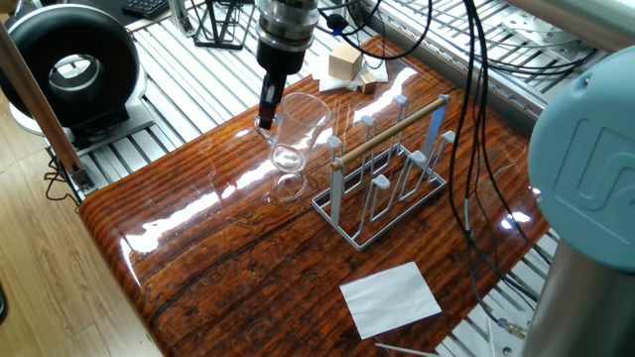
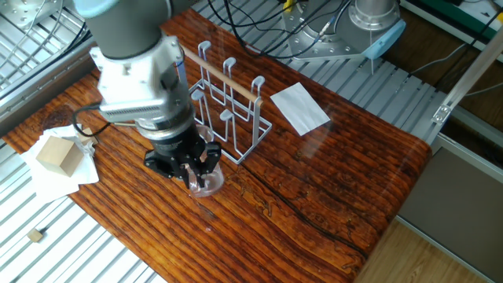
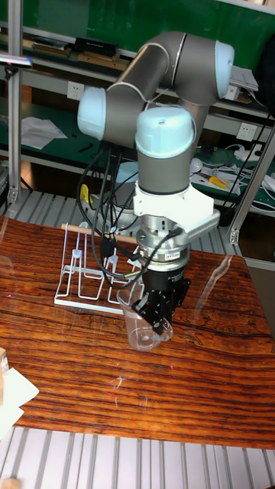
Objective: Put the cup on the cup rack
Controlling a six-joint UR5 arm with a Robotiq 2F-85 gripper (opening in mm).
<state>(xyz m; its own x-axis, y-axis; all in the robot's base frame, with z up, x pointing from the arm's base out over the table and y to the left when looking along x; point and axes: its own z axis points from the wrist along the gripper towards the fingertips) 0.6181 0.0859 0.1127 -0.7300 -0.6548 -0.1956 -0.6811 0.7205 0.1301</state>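
A lab; aluminium frame point(image 1: 189, 69), dangling cables point(image 1: 483, 89).

Readable text: a raised "U" on the arm's blue joint cap

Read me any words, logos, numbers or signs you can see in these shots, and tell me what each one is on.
"U", then a second letter cut off by the picture's edge: raised logo on the blue joint cap of the arm.
Papers on the shelf in the tall fixed view: too small and blurred to read.
White sheet, cup and cup rack: no writing that I can see.
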